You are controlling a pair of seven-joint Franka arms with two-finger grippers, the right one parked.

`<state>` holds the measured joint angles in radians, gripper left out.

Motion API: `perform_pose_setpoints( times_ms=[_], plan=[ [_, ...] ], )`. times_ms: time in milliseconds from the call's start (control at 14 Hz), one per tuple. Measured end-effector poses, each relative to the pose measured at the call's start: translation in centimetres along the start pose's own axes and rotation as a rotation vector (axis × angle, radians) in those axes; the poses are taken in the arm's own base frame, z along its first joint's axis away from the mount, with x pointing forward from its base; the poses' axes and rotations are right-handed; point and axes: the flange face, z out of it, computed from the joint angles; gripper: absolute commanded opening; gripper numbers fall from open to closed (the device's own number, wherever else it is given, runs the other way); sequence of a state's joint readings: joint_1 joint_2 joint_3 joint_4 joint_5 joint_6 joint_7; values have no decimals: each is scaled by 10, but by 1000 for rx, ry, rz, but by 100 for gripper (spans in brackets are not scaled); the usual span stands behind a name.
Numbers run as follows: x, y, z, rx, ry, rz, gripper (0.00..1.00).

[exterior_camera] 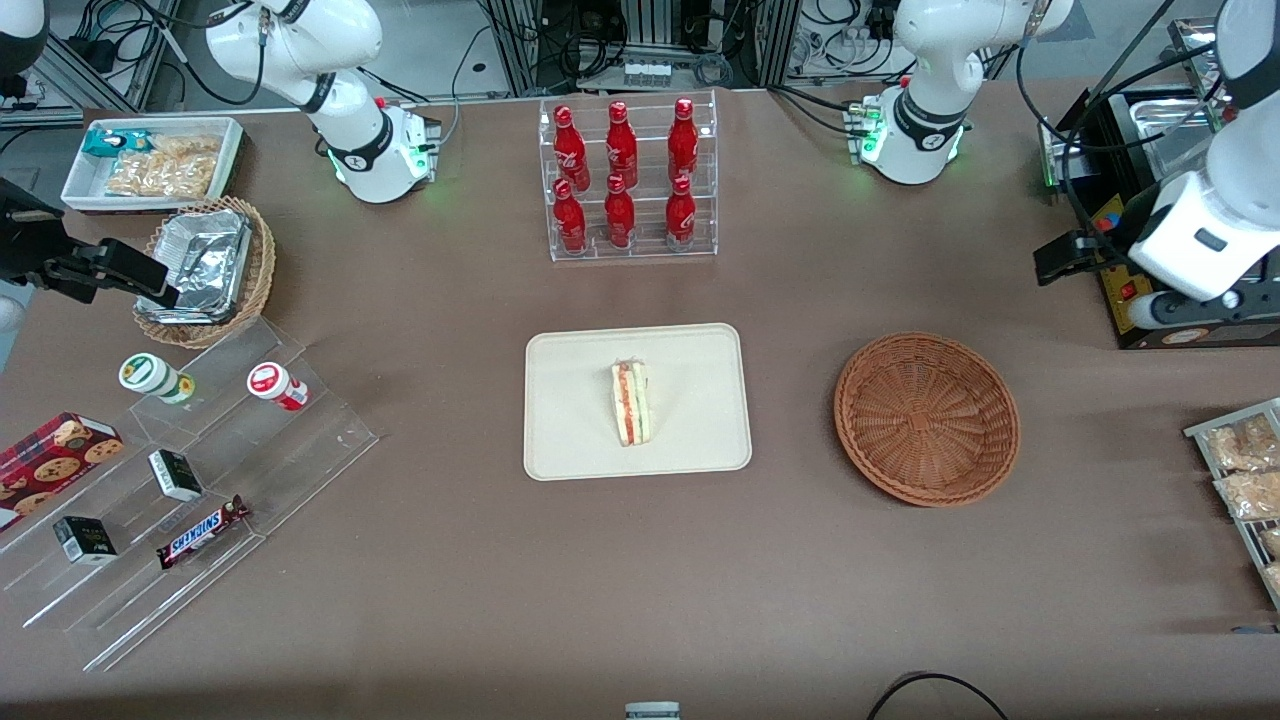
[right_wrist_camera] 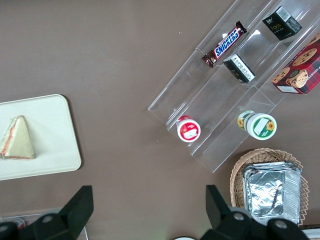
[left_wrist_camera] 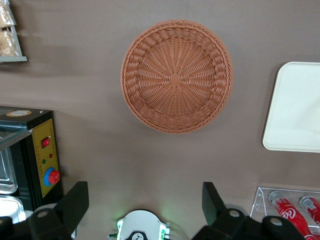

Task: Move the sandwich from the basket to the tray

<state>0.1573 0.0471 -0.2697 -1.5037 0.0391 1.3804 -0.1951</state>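
One sandwich [exterior_camera: 630, 403] lay near the middle of the cream tray [exterior_camera: 570, 440] at the centre of the brown desk [exterior_camera: 450, 580], its red and green filling showing along the cut edge. Beside the tray, toward the working arm's end of the desk, the reddish-brown wicker basket [exterior_camera: 927, 417] sat apart from it and held nothing. The left arm's gripper [left_wrist_camera: 145, 202] hung raised above the desk, farther from the front camera than the basket, its two dark fingers [left_wrist_camera: 74, 202] spread wide with nothing between them. Six red bottles [exterior_camera: 622, 175] stood in a clear rack [exterior_camera: 632, 245] farther from the front camera than the tray.
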Motion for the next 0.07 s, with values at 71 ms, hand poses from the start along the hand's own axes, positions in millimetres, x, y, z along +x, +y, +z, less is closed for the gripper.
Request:
perform_pose_setpoints(
  times_ms=[71],
  plan=[
    [2, -1, -1, -3, 15, -2, 100]
  ],
)
